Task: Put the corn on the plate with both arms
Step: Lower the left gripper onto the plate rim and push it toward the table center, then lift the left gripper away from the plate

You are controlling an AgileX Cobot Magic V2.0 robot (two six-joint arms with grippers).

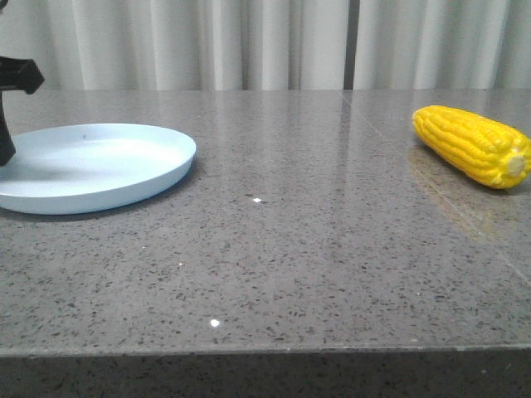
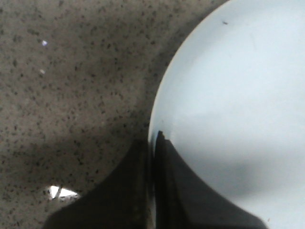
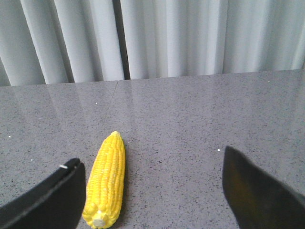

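Observation:
The pale blue-white plate (image 1: 99, 157) sits on the table at the left. My left gripper (image 1: 5, 153) shows at the left edge of the front view. In the left wrist view it (image 2: 151, 138) is shut on the plate (image 2: 228, 95), one finger inside the rim and one outside. The yellow corn (image 1: 473, 145) lies on the table at the far right, its pale stub end toward the front. In the right wrist view my right gripper (image 3: 150, 156) is open and empty above the table. The corn (image 3: 107, 181) lies between the fingers, close to one of them, not touching.
The grey speckled stone table (image 1: 290, 232) stretches between plate and corn, with its front edge near the bottom of the front view. A pale pleated curtain (image 1: 249, 41) hangs behind the table's far edge.

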